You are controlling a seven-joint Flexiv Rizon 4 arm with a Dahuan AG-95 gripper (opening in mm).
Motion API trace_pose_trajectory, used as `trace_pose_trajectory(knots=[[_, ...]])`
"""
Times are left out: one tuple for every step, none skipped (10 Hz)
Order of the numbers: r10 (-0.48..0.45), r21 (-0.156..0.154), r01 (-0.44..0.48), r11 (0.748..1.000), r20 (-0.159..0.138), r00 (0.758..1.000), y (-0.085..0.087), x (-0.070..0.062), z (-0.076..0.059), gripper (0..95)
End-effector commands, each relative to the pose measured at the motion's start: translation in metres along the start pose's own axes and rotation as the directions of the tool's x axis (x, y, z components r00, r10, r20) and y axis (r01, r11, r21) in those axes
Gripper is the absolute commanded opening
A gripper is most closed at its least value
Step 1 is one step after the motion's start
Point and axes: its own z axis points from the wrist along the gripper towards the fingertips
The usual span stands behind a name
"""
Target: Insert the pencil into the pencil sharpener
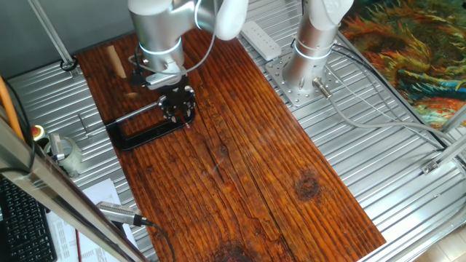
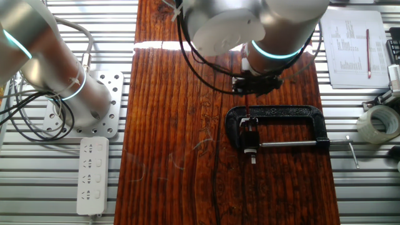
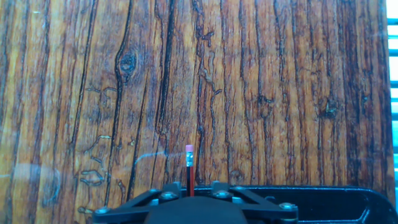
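My gripper is shut on the pencil, a thin red stick that lies level across the fingers, its tip towards the black C-clamp. A small dark sharpener sits pinched in the clamp's jaws, right by the pencil's tip. In the hand view the pencil stands between the fingertips of my gripper, its pink eraser end pointing away over the wood, and the clamp's frame lies at the bottom right. In one fixed view my gripper hovers over the clamp.
A thick pale wooden dowel lies at the board's far corner. A second arm's base and a power strip stand off the board. A tape roll and a paper sheet lie on the other side.
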Motion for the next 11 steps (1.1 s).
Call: trace_pose_trajectory(knots=[[0.067, -0.003, -0.067, 0.998, -0.015, 0.998, -0.006, -0.006, -0.011, 19.0], [0.099, -0.002, -0.099, 0.995, -0.019, 0.995, -0.010, -0.009, -0.017, 19.0], [0.135, 0.000, -0.135, 0.991, -0.022, 0.991, -0.013, -0.012, -0.022, 0.0], [0.172, 0.003, -0.172, 0.985, -0.031, 0.985, -0.016, -0.015, -0.027, 0.0], [0.205, 0.009, -0.205, 0.979, -0.048, 0.978, -0.018, -0.018, -0.032, 0.0], [0.250, 0.014, -0.249, 0.968, -0.050, 0.967, -0.018, -0.019, -0.034, 0.0], [0.281, 0.018, -0.281, 0.960, -0.047, 0.959, -0.018, -0.019, -0.034, 0.0], [0.439, 0.031, -0.438, 0.899, -0.047, 0.897, -0.017, -0.018, -0.036, 0.0], [0.619, 0.043, -0.617, 0.786, -0.045, 0.784, -0.017, -0.019, -0.037, 0.0], [0.686, 0.047, -0.685, 0.727, -0.041, 0.726, -0.019, -0.020, -0.038, 0.0], [0.791, 0.066, -0.788, 0.612, -0.041, 0.611, -0.021, -0.022, -0.040, 0.0]])
